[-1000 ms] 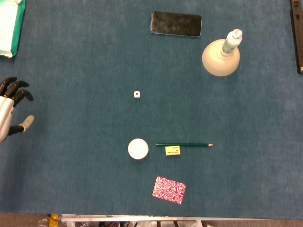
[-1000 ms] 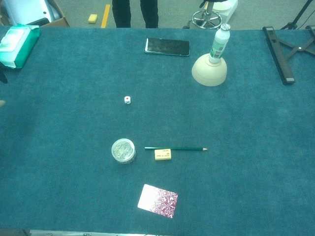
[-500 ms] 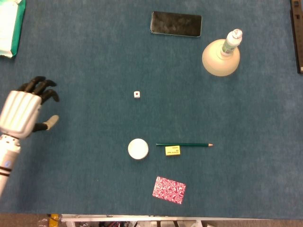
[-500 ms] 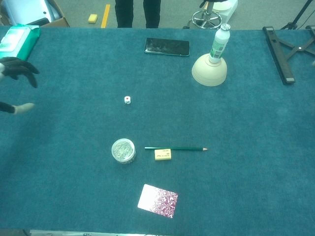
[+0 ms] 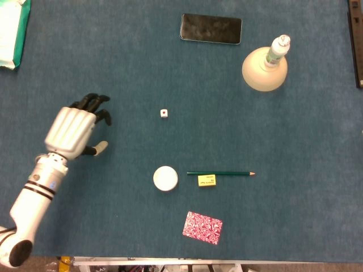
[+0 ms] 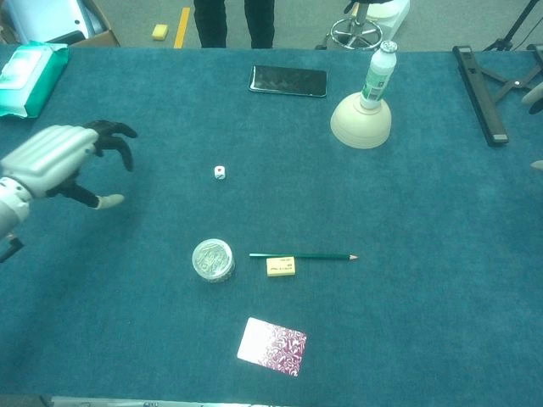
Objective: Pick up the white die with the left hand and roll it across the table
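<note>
Die [image 5: 164, 113] [image 6: 220, 172]: small white cube w/ rounded corners, one red pip on top face, sitting alone on the blue surface [image 5: 113, 56] near centre, nothing touching it. Left robot hand [image 5: 72, 129] [image 6: 59, 161] is to its left, well apart, fingers spread & slightly curled toward the die, holding nothing. Round tin [image 5: 165, 178] below the die; pencil [image 5: 220, 173] & yellow eraser [image 5: 206, 180] just right of tin, patterned card [image 5: 202, 228] lower down. Phone [image 5: 211, 28] far edge; bottle [image 5: 277, 49] upright in a cream dome base [image 5: 262, 73] at upper right. Right robot hand [image 6: 534, 93]: only fingertips show at chest view's right edge, can't tell its state.
</note>
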Robot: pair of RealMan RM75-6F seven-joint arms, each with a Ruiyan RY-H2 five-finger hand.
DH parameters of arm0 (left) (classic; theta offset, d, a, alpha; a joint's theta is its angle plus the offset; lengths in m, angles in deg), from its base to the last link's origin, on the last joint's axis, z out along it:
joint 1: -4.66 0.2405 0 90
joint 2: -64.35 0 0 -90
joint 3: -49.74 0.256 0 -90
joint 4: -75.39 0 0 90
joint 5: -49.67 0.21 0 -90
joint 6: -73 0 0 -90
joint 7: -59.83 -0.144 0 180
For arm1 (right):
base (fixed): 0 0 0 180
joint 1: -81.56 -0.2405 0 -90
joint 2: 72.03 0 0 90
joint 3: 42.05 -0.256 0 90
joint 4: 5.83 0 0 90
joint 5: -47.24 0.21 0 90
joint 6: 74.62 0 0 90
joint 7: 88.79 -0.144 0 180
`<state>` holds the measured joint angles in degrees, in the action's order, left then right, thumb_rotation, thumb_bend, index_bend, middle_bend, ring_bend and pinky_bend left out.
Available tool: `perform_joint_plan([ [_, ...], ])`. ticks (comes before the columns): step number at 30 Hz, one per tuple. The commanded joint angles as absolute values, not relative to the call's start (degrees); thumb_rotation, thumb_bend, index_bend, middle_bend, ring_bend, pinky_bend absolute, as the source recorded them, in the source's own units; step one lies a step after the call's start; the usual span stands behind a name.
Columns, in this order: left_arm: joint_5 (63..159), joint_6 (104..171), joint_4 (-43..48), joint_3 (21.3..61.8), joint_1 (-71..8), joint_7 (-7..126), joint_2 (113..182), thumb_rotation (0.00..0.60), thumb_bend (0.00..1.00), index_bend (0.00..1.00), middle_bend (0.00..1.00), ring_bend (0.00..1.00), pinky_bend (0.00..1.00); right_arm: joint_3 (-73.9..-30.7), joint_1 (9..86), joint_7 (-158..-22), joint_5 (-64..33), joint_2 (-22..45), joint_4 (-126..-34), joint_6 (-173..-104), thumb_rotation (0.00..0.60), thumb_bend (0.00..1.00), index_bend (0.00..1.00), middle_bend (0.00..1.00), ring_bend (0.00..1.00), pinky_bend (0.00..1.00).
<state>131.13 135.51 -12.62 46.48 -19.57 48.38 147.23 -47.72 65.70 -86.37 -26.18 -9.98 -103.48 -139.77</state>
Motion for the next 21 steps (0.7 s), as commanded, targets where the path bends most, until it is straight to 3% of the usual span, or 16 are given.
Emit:
perform_joint_plan([
  [1,129.9,134.0,-12.4,46.2,-20.8,46.9,148.9,0.6,0.2,0.42,0.13,0.08,0.29,-47.7,65.9,-86.6,-26.1,-10.2,-103.5,-140.3,0.6,0.0,0.29,0.34,0.37,0.58],
  [21,123.0,124.9,-6.2,42.7,-28.8,46.1,156.5,0.6,0.2,0.42,0.07,0.05,0.26,-47.9,65.5,-88.3,-25.3,-10.0,-101.6,-139.7,0.6,0.0,0.29,0.34,0.37,0.58],
])
